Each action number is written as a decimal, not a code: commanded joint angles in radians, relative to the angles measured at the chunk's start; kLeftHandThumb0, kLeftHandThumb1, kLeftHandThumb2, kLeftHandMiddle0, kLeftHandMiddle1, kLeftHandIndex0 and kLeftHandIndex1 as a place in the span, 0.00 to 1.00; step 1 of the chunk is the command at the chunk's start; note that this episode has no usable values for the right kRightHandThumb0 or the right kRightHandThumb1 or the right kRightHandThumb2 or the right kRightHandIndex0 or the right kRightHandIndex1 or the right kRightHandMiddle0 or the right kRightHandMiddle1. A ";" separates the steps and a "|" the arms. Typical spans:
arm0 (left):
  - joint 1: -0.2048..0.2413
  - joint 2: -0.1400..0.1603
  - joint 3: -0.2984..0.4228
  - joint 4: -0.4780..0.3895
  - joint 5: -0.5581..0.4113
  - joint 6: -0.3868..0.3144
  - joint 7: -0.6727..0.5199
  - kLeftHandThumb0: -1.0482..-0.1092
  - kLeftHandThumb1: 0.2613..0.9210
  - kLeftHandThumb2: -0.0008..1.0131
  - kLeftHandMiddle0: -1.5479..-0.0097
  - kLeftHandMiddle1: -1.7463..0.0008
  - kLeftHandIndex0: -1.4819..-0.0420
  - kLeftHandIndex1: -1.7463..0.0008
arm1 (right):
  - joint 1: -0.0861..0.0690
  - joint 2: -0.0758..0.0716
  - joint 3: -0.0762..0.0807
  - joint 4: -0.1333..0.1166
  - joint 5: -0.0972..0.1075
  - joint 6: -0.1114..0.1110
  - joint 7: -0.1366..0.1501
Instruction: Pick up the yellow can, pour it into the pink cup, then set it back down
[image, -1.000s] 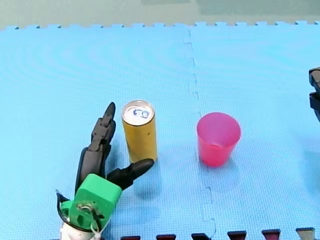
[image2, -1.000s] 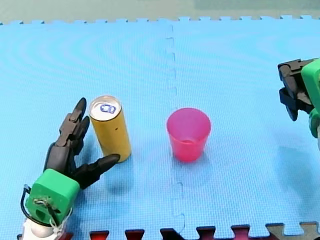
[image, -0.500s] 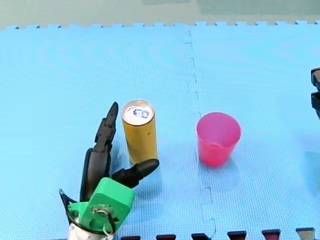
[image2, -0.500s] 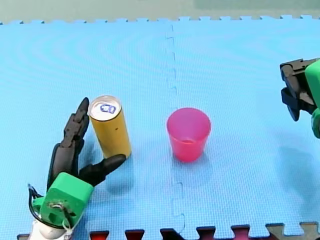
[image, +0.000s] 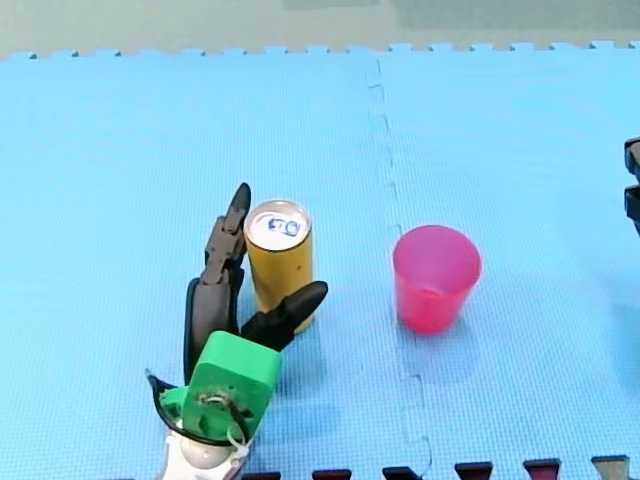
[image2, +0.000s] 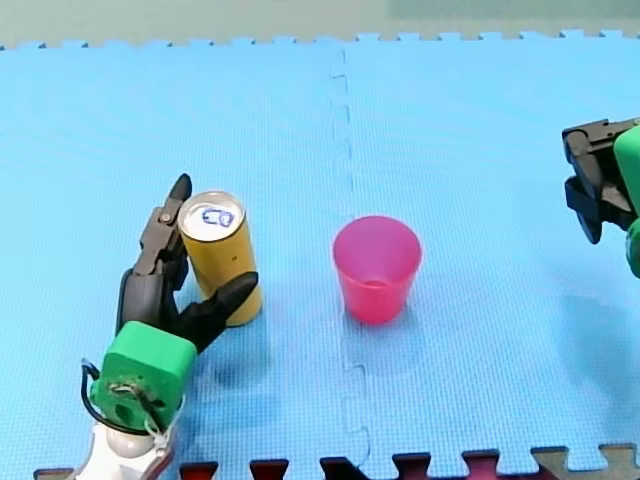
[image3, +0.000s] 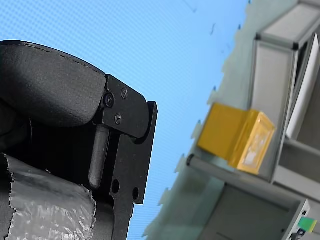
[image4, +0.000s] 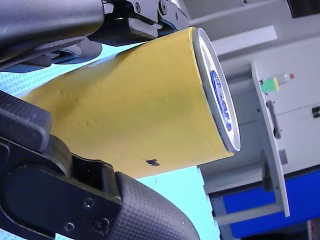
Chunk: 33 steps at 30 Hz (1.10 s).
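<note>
Your yellow can stands upright on the blue foam mat, left of centre. The left hand comes in from 6 o'clock and is closed on it: its fingers lie against the can's 9 o'clock side and the thumb presses low at about 4 o'clock. At the can's 3 o'clock the pink cup stands upright, well apart. A jigsaw seam runs from 12 to 6 between them. The right hand is at the mat's 3 o'clock edge, holding nothing; you cannot tell whether it is open or closed. Pale floor borders the mat at 12 o'clock. Darker tiles join it at 6. The first wrist view shows a yellow box beside a grey cabinet.
</note>
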 joint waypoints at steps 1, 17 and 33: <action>-0.010 -0.001 0.003 0.004 -0.002 -0.004 -0.003 0.00 0.90 0.01 0.83 1.00 0.86 1.00 | 0.001 -0.004 0.002 -0.003 -0.001 -0.001 -0.004; -0.026 -0.007 0.021 0.014 -0.018 -0.001 -0.043 0.00 0.91 0.01 0.82 1.00 0.88 1.00 | -0.002 -0.003 -0.002 0.003 0.001 0.004 -0.008; -0.029 0.011 -0.001 0.009 0.035 0.021 0.026 0.00 0.94 0.01 0.78 0.98 0.84 0.99 | 0.003 0.001 -0.002 0.001 0.001 -0.003 -0.010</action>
